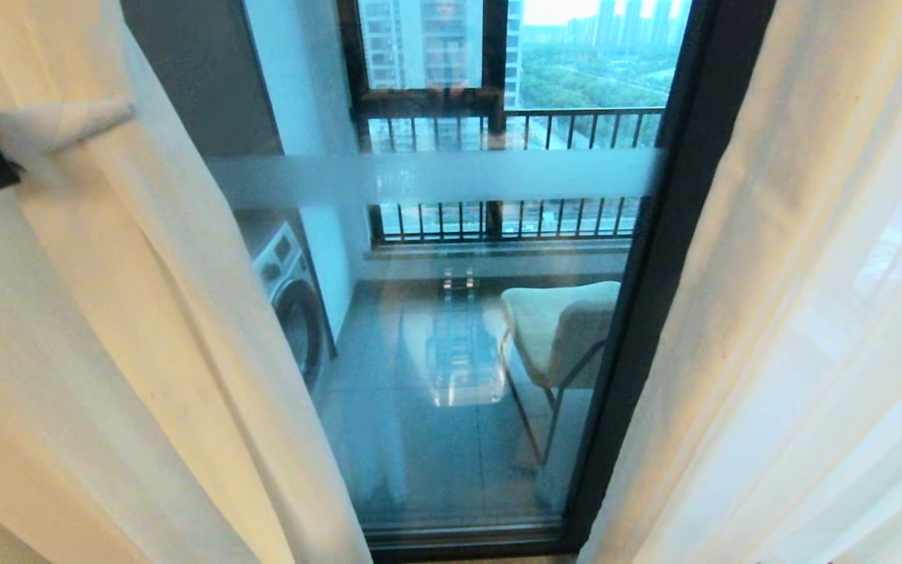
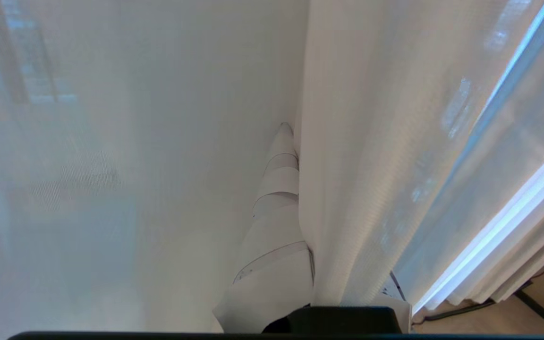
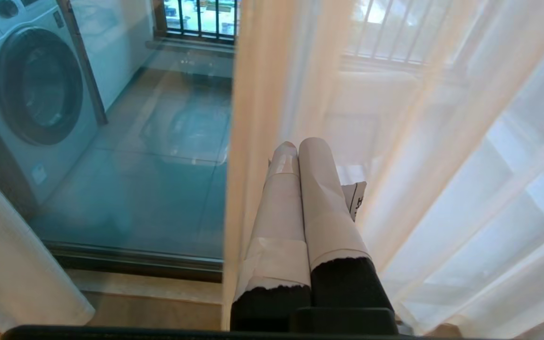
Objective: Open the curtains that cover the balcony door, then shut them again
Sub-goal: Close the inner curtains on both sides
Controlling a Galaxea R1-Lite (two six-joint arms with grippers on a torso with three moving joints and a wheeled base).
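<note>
head view: parted curtains (image 1: 146,329), balcony door (image 1: 459,313)

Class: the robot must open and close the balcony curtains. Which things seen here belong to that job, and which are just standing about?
Job: cream-beige and sheer white pleated curtains; dark-framed glass balcony door; left gripper, shut on a curtain fold.

Standing about: grey front-loading washing machine; pale cushioned metal-legged chair.

I count two curtains (image 1: 146,329) drawn to either side, one balcony door (image 1: 639,313), one washing machine (image 1: 290,301), one chair (image 1: 557,325) and my two grippers, left gripper (image 1: 67,121) and right gripper (image 3: 300,151).
</note>
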